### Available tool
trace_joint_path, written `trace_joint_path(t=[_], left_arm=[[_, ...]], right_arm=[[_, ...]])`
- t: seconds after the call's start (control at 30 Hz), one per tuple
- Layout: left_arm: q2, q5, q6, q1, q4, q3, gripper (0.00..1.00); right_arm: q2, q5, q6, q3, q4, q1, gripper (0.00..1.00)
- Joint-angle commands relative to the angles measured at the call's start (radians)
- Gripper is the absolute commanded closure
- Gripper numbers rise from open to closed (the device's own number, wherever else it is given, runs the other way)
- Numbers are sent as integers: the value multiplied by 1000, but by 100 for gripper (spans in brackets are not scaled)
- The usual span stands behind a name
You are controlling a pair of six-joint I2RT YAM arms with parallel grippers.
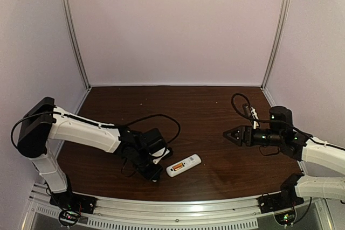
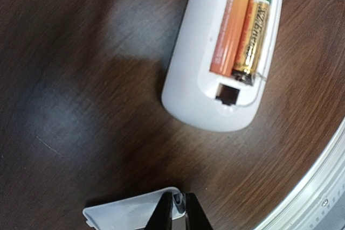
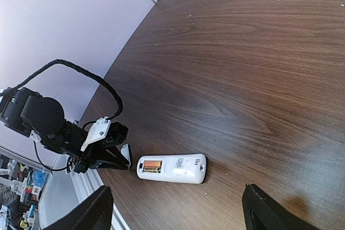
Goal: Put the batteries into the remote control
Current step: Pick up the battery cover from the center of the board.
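Note:
The white remote control [image 1: 183, 165] lies back-up on the table near the front, its battery bay open. In the left wrist view the remote [image 2: 194, 79] holds both batteries side by side: the orange one [image 2: 229, 28] and the golden one [image 2: 252, 36]. My left gripper [image 2: 178, 207] is shut on the edge of the small white cover piece [image 2: 126, 215], just left of the remote's bay end [image 3: 172, 168]. My right gripper [image 1: 229, 134] is open and empty, above the table well right of the remote. Its fingers [image 3: 91, 214] frame the remote from afar.
A metal rail [image 1: 178, 208] runs along the table's front edge, close to the remote and the left gripper [image 1: 153, 172]. Plain walls enclose the brown table [image 1: 178, 111] at the back and sides. Black cables loop from both arms.

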Motion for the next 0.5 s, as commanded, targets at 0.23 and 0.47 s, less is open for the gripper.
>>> trace_joint_path(t=[0.23, 0.47], left_arm=[[-41, 0, 0, -9, -23, 76, 100], [-250, 229, 53, 25, 195, 98, 100]], right_arm=[[9, -33, -39, 21, 24, -2, 18], [6, -123, -66, 32, 127, 2, 24]])
